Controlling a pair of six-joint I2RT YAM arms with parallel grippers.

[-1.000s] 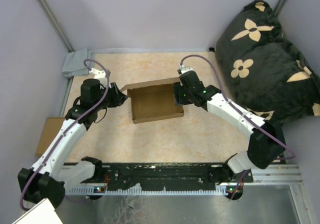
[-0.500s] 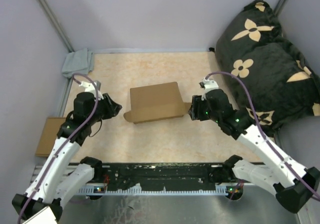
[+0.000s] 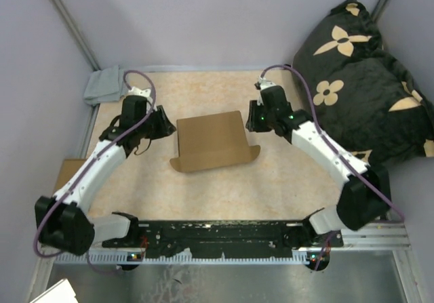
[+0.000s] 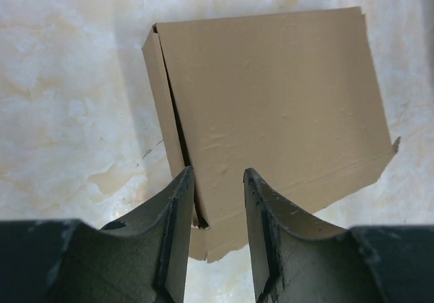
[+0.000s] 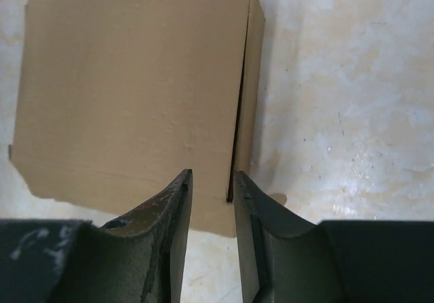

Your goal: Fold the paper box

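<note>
The tan table (image 3: 203, 201) is carrying the paper box (image 3: 211, 140), which is lying closed at its middle. I am hovering my left gripper (image 4: 215, 175) at the box's left wall and my right gripper (image 5: 212, 175) at its right wall, both narrowly parted, clasping nothing.

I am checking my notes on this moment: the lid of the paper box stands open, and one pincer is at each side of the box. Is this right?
Not quite. The lid of the paper box does not stand open: it lies folded down flat over the box, as the top external view shows. The rest holds: the left pincer is at one side and the right pincer at the other.
</note>
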